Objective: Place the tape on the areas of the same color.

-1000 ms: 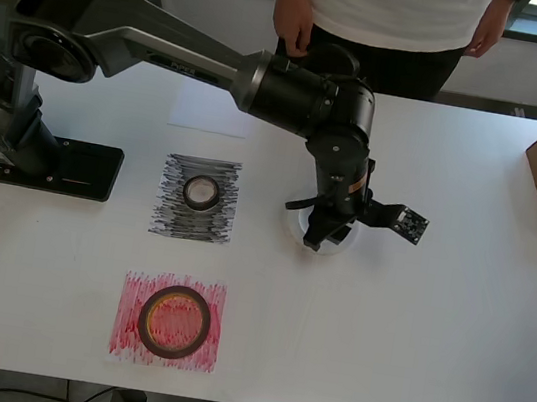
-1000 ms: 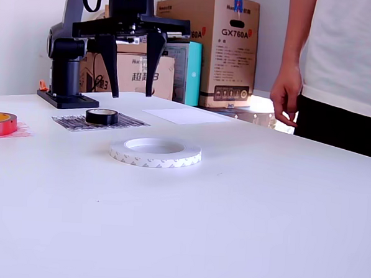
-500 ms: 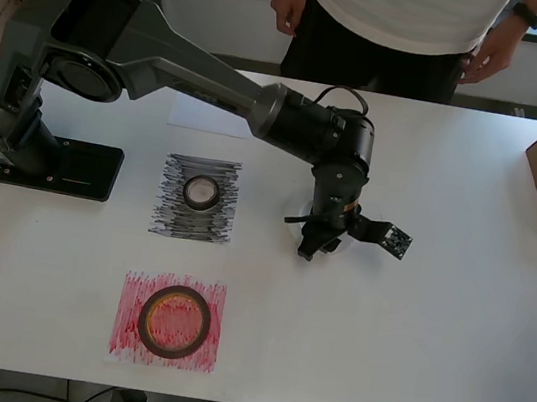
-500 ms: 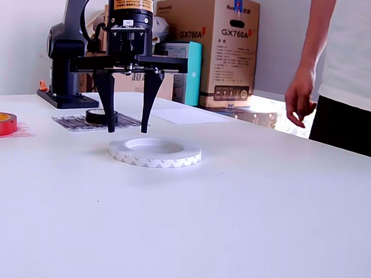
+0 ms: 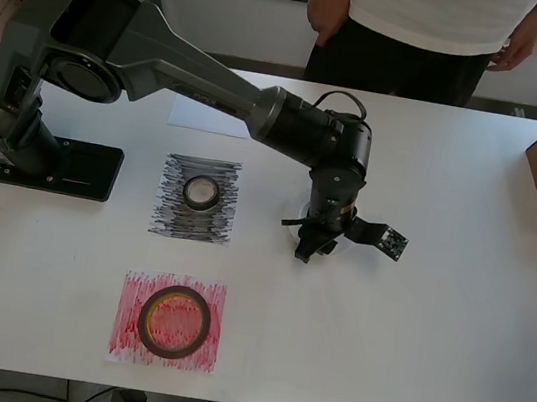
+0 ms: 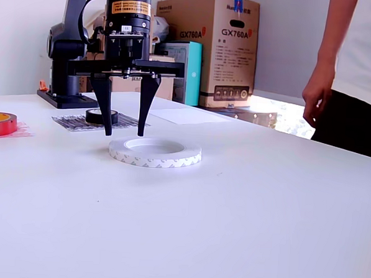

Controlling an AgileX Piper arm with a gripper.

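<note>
Two tapered black fingers of the hand (image 6: 123, 134) spread wide, empty, above flat white tape ring (image 6: 155, 152), glossy table (image 6: 243, 217).

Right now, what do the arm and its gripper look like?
The arm is dark grey and black on a flat black base plate. A black cable loops at the wrist, which bears a yellow label. The gripper has two long, tapered black fingers.
</note>
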